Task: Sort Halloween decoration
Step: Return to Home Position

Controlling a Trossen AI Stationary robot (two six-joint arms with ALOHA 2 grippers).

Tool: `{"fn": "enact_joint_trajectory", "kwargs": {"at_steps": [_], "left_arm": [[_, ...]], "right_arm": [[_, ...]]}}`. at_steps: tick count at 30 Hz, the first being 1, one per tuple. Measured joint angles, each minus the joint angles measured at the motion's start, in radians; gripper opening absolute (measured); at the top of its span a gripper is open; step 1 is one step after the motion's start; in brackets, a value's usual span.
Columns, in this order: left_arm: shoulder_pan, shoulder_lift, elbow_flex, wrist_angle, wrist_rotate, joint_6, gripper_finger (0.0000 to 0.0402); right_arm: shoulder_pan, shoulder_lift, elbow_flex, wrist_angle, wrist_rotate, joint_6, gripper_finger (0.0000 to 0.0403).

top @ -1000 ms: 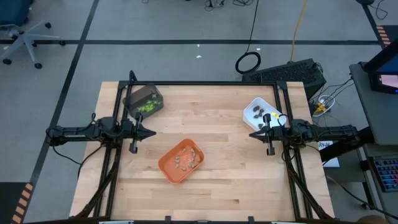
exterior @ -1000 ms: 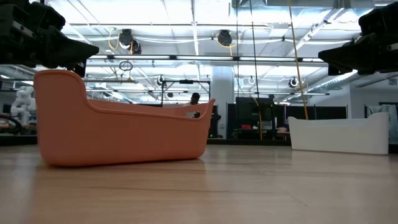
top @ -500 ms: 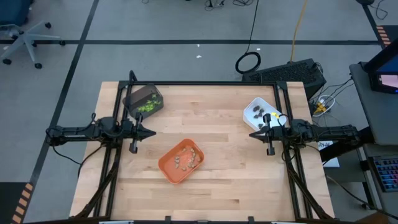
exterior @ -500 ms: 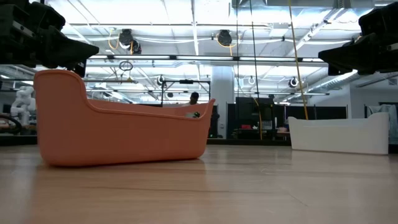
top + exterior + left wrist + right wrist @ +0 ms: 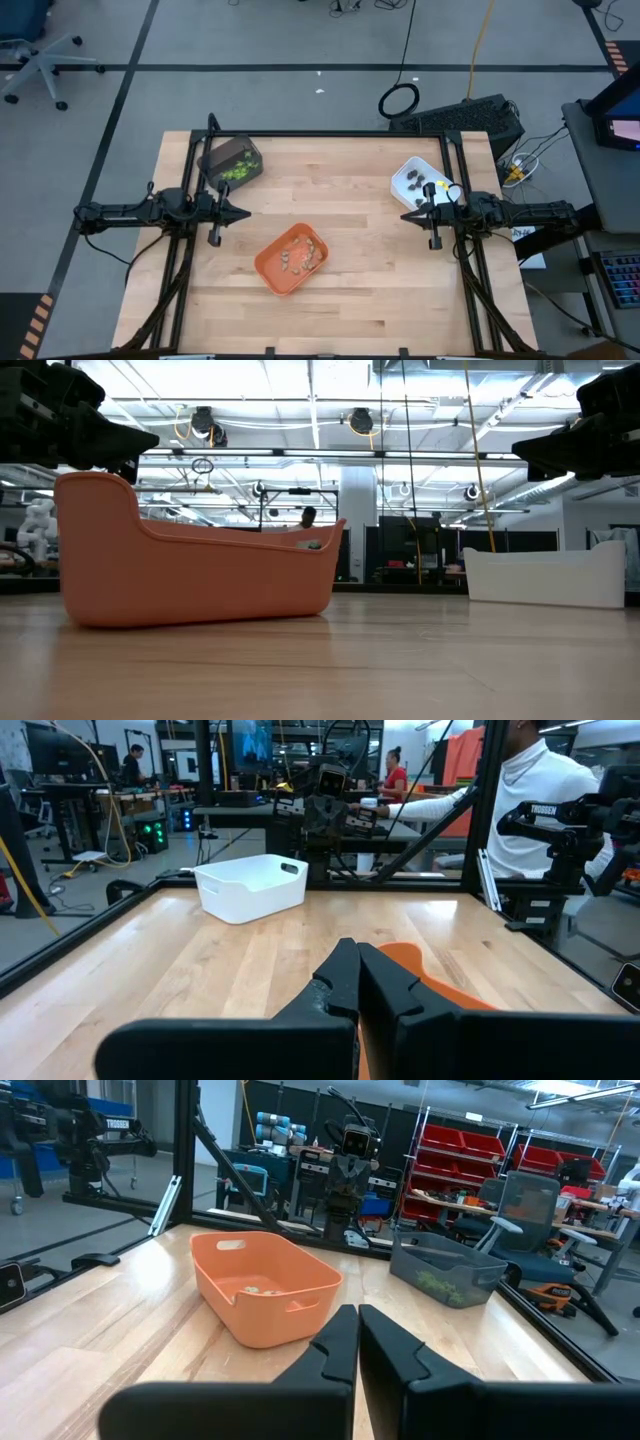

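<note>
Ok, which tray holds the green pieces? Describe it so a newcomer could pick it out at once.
From above, go to the wooden table's top corner on the left arm's side, just past the parked left gripper (the right gripper waits opposite). The dark grey tray sits there, askew. It alone holds lime-green pieces; the orange tray and white tray hold darker ones.

White lettering "TROSSEN" reads on a dark arm (image 5: 548, 812) beyond the table's frame (image 5: 487, 830).
</note>
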Motion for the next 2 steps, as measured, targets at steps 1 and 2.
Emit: {"fn": "enact_joint_trajectory", "kwargs": {"at_steps": [1,2], "left_arm": [[0.000,0.000,0.000,0.000,0.000,0.000,0.0000],[0.000,0.000,0.000,0.000,0.000,0.000,0.0000]], "right_arm": [[0.000,0.000,0.000,0.000,0.000,0.000,0.0000],[0.000,0.000,0.000,0.000,0.000,0.000,0.0000]]}}
